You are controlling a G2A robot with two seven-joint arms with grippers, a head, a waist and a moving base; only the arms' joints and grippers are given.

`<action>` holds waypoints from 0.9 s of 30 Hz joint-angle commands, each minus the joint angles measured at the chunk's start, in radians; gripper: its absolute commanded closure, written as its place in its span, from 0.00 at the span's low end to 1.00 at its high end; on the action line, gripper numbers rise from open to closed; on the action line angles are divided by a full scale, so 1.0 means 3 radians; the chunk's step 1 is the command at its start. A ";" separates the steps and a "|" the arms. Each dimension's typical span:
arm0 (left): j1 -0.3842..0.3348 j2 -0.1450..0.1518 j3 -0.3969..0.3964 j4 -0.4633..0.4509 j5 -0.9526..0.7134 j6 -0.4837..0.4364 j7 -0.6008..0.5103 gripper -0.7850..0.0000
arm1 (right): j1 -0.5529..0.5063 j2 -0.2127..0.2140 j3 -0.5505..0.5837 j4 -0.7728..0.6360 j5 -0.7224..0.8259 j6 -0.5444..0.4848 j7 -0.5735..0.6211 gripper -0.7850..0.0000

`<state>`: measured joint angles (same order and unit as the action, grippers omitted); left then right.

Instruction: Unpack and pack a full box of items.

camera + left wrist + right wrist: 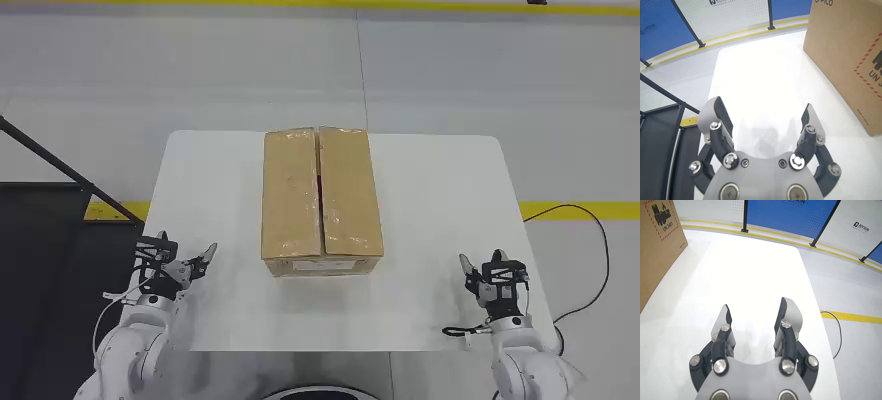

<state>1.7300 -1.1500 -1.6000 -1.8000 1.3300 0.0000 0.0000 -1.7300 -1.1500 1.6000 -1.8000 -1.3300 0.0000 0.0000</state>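
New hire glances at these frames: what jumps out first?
The closed cardboard box jumps out first. Its flaps meet in a seam along the top, and it stands centred across the white table, toward the far edge. Next come the left claw and right claw, both open and empty, near the table's near corners, one on each side of the box and apart from it.

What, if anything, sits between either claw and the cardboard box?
Nothing visible. Only bare white table lies between the left claw and the box, and between the right claw and it. Both claws are open and clear of the box.
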 commanded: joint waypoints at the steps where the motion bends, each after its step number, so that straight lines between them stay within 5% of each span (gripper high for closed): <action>1: 0.0000 0.0000 0.0000 0.0000 0.0000 0.0000 0.0000 0.00 | 0.0000 0.0000 0.0000 0.0000 0.0000 0.0000 0.0000 0.33; 14: 0.0000 0.0000 0.0000 0.0000 0.0000 0.0000 0.0000 0.00 | 0.0000 0.0000 0.0000 0.0000 0.0000 0.0000 0.0000 0.33; 15: 0.0000 0.0000 0.0000 0.0000 0.0000 0.0000 0.0000 0.00 | 0.0002 0.0000 0.0006 -0.0002 -0.0001 0.0007 -0.0004 0.00; 27: 0.0000 0.0000 0.0000 0.0000 0.0000 0.0000 0.0000 0.00 | -0.0207 0.0016 0.0211 -0.0778 -0.0456 -0.0078 -0.0158 0.00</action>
<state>1.7300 -1.1500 -1.6000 -1.8000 1.3300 0.0000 0.0000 -1.7886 -1.1459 1.6581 -2.0052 -1.4529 -0.0164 -0.0553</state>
